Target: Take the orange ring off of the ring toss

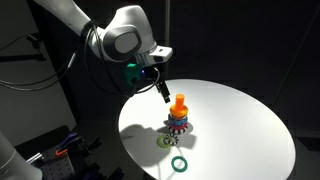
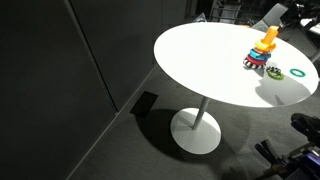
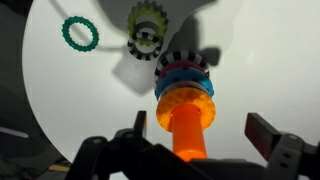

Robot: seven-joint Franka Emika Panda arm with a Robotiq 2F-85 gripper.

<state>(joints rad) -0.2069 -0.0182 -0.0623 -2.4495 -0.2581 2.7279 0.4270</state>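
Jaws wide open, empty, either side of ring toss (image 3: 182, 72) peg. Orange ring (image 3: 186, 104) tops stack. Green ring (image 3: 80, 34) at 10 o'clock, on table (image 3: 60, 100).

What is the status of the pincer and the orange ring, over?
Pincer open, empty, near the ring toss. Orange ring on it, not yet lifted. Green ring and yellow-green ring lie apart, not in the way.

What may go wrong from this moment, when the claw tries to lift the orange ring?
1. In the wrist view the orange peg shows inside the open claw, above the same-coloured orange ring: closing on the peg may lift the whole ring toss.
2. The yellowish-green ring lies near the base; a dragged toy might knock it.
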